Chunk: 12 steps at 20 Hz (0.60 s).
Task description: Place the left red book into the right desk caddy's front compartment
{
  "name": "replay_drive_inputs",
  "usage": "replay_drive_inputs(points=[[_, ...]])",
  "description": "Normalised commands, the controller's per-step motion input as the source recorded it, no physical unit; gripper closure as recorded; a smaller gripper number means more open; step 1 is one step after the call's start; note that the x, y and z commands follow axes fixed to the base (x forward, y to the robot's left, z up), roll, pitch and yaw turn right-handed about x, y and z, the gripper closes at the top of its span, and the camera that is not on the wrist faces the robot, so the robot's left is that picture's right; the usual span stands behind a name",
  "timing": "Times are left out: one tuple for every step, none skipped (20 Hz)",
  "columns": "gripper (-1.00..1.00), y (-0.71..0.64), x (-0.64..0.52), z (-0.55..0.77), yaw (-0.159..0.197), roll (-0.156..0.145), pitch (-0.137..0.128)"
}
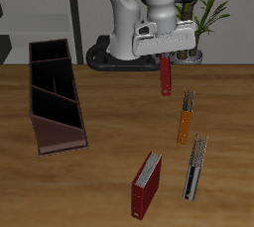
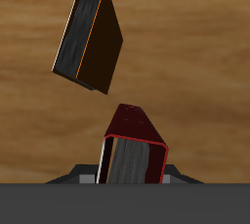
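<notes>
My gripper (image 1: 165,60) is shut on the left red book (image 1: 166,76), a slim bright-red book that hangs upright from the fingers, lifted above the table near its back. In the wrist view the red book (image 2: 135,145) sticks out from the gripper (image 2: 132,175), with the wooden table far below it. The right desk caddy (image 1: 55,97), a long dark maroon-brown open box with inner dividers and one sloped low end toward the table's front edge, stands well apart from the gripper across the table.
A slim orange book (image 1: 186,117) lies just in front of the held book and also shows in the wrist view (image 2: 90,37). A thick dark-red book (image 1: 147,183) and a dark slim book (image 1: 194,167) lie near the front edge. A plant (image 1: 210,13) stands behind.
</notes>
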Motion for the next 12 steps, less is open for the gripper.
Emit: replay_drive_inputs(points=[[1.0,-0.48,-0.12,0.59,0.187,0.017,-0.078],[1.0,-0.18,0.0,0.33,0.187,0.049,-0.084],[1.0,-0.51,0.12,0.4,0.184,0.005,-0.002],[1.0,-0.47,-0.02,0.36,0.025,-0.119,-0.069],[1.0,-0.22,0.17,0.28,0.316,0.121,-0.049],[1.0,-0.84,0.17,0.43,0.036,-0.196,-0.024],[1.0,-0.28,0.18,0.22,0.162,0.061,0.003],[1.0,-0.54,0.05,0.35,0.092,-0.126,-0.066],[1.0,-0.42,0.12,0.27,0.08,-0.109,-0.038],[1.0,-0.36,0.07,0.29,0.138,-0.036,-0.022],[1.0,-0.3,0.0,0.24,0.009,-0.13,-0.068],[1.0,-0.38,0.08,0.3,0.124,-0.051,-0.023]])
